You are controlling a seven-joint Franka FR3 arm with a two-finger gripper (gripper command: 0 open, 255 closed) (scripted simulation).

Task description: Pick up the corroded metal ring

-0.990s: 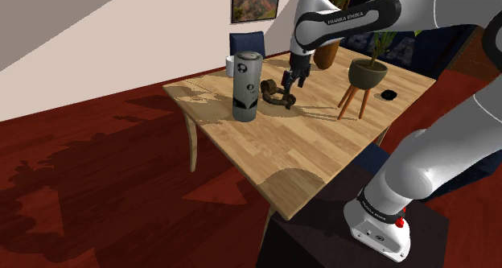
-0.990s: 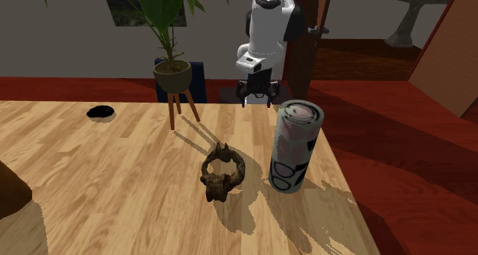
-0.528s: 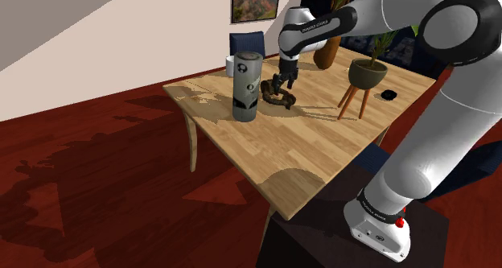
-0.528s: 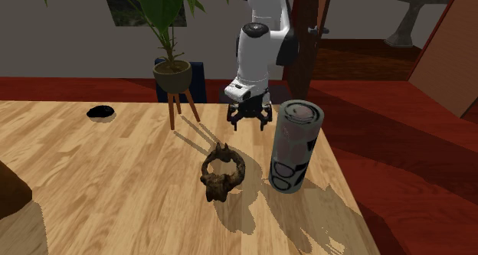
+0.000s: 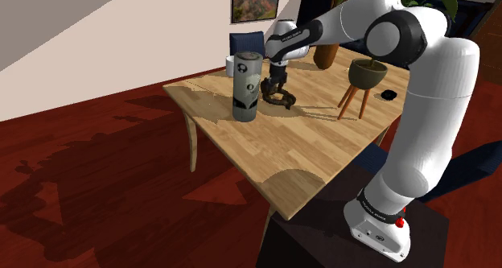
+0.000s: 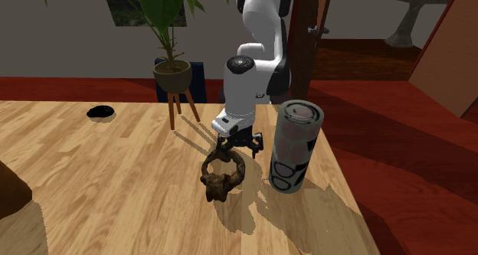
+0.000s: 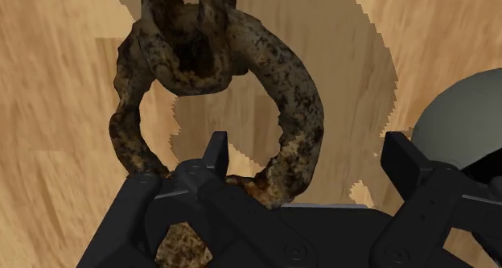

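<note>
Pincer (image 6: 236, 144) low over the bench (image 6: 92, 184) now, fingers spread wide, nothing clasped. The corroded ring (image 6: 223, 171) lies flat on the wood right below it, dark brown and pitted, with a knobbly lump on the side away from the pincer.

In the wrist view the pincer (image 7: 306, 146) straddles the ring's (image 7: 217, 89) near rim: one black finger (image 7: 213, 150) sits over the rusty band, the other stands clear of it, on the side where the can's (image 7: 458, 121) grey top curves in. Whether that first finger is touching the metal, hard to say from this angle.

In the shoulder view the arm arcs over the bench (image 5: 306, 146), the pincer (image 5: 273, 88) pointing down at the ring (image 5: 280, 97), with the tall can (image 5: 247, 87) upright just beside it towards that view's left. In the second exterior view the can (image 6: 294, 145) stands just to the ring's right, close but apart from it.

Further back, a potted plant (image 6: 173, 76) on a little legged stand, and a small black object (image 6: 99, 112) flat on the bench well away from the ring.
</note>
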